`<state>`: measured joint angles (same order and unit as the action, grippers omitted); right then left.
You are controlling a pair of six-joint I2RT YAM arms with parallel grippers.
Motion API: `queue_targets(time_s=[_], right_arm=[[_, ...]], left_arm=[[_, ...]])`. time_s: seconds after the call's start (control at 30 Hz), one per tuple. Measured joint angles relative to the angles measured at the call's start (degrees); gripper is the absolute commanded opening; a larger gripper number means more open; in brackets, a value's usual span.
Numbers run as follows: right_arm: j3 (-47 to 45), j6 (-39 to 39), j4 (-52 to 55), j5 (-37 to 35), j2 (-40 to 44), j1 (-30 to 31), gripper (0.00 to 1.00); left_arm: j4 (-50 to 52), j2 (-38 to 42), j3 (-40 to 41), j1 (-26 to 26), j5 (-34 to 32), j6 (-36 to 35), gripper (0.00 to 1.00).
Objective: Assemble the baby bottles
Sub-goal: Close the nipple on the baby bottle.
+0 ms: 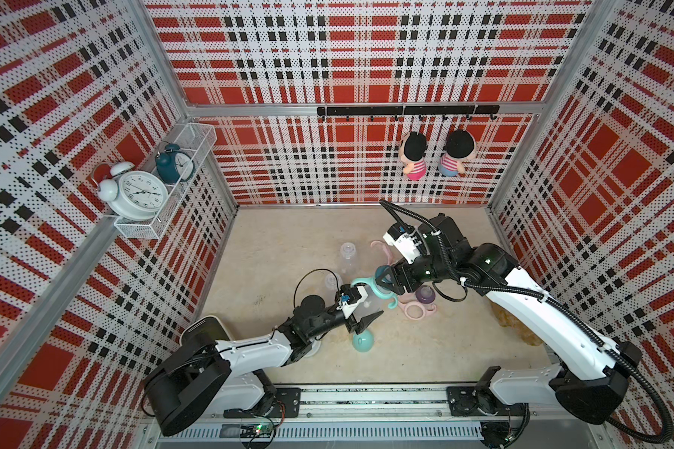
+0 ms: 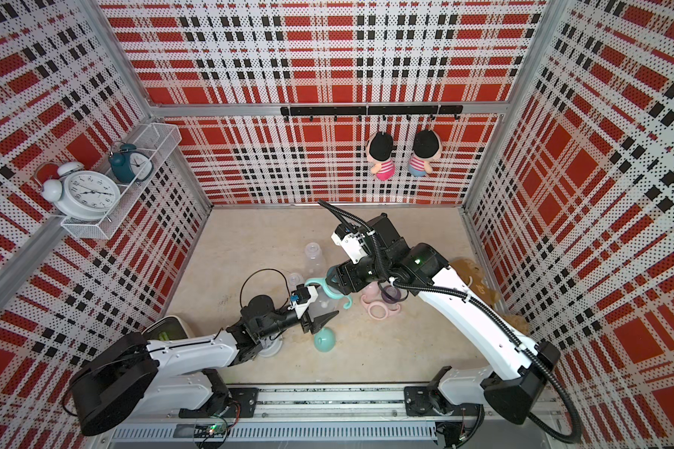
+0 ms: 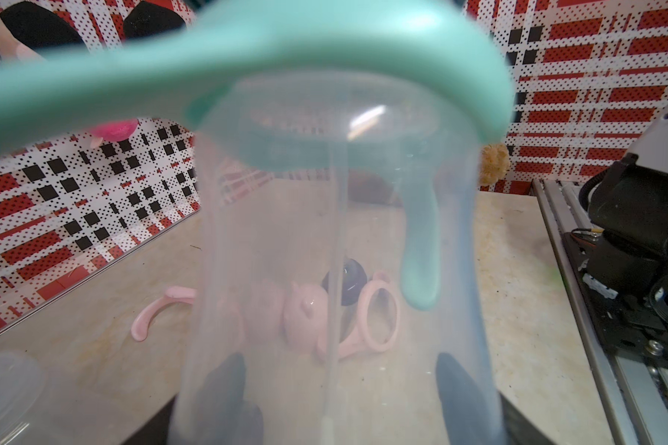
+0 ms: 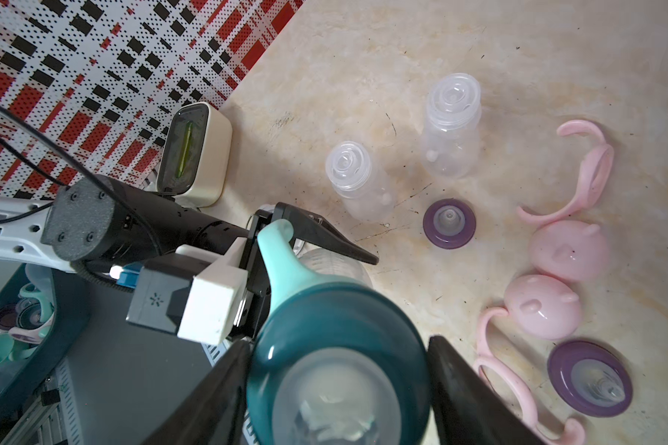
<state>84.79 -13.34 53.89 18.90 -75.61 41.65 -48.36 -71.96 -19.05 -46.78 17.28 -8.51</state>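
The left gripper clamps the first bottle, the right gripper grips its teal collar; its dome cap, two bare bottles and the pink parts lie loose

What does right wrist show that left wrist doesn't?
Only right wrist: the cream box, and the right gripper closed on the dark teal collar with its nipple. Only left wrist: hanging dolls, brown plush, right arm's base. Both: the clear bottle the left gripper holds, its teal handle ring, pink dome caps, a pink handle ring.
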Motion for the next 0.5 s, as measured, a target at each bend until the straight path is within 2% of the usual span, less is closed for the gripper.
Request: queue_targets(time_s=[0.5], right_arm=[[0.0,1.84,0.81,3.89,-0.7,-0.31,0.56]], left_arm=[[0.02,1.05,0.04,-0.26,-1.7,-1.31,0.0]])
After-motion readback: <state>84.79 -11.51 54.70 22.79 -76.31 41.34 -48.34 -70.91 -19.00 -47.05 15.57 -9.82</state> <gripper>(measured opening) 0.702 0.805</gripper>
